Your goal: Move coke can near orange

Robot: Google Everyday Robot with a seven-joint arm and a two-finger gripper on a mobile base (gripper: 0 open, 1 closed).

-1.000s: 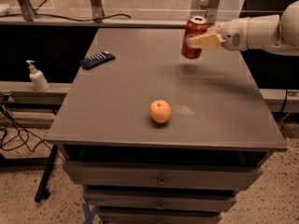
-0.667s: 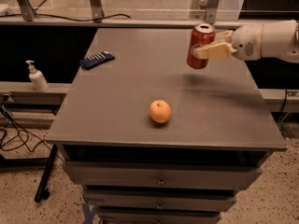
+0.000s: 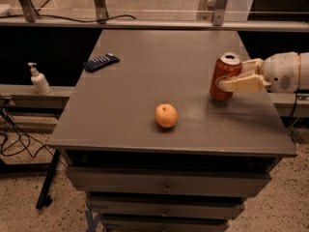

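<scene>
The red coke can stands about upright at the right side of the grey table, its base at or just above the surface. My gripper comes in from the right edge and is shut on the can, one cream finger across its front. The orange sits on the table to the left of the can and nearer the front edge, roughly a can's height away from it.
A dark blue flat packet lies at the table's back left. A white pump bottle stands on a lower ledge to the left. Drawers sit under the tabletop. Cables run along the floor at left.
My gripper has carried the can down and toward the front right of the table, from up in the air to about table level.
</scene>
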